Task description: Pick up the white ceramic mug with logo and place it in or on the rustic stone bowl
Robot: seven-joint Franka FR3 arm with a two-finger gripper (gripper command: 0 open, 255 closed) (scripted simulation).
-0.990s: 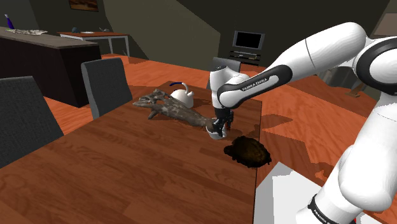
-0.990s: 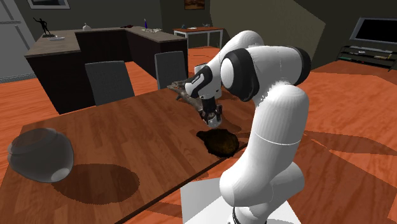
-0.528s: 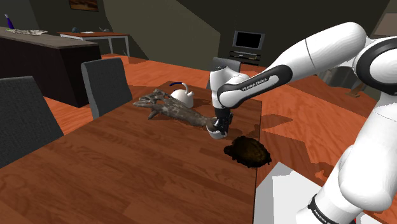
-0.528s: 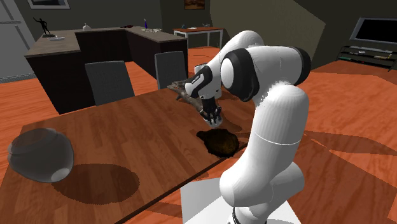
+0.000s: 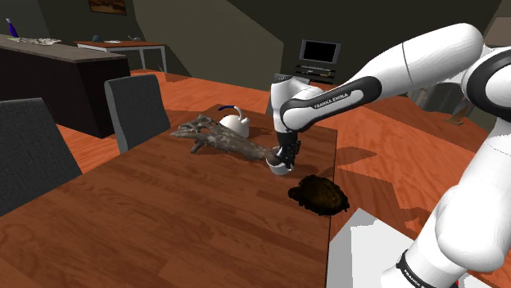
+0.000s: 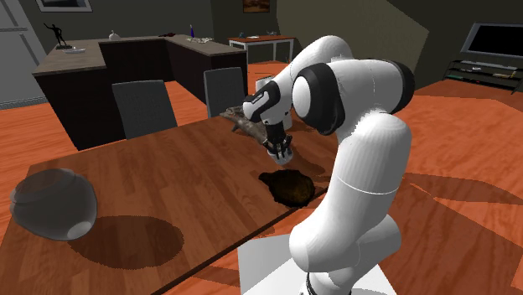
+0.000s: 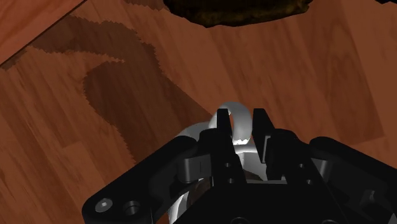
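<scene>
Wrist view gives us the white mug [image 7: 228, 107] clasped in the claw [image 7: 242, 119], lifted slightly higher off the wooden surface [image 7: 305, 76] than a moment ago; the dark stone bowl [image 7: 235, 13] lies near, so carrying across looks next.

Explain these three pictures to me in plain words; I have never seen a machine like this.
The white machine is a robot arm that ends in a black two-fingered pincer. One picture looks down from beside the arm's base. Another is taken from a different spot in the room. The third comes from a camera on the hand itself, looking along the pincer. On the wooden table lie a dark, rough bowl, a white teapot and a grey gnarled piece like driftwood. The second spot also shows a round glass bowl. The pincer is shut on a white mug, which is near the dark bowl but not yet in it.
</scene>
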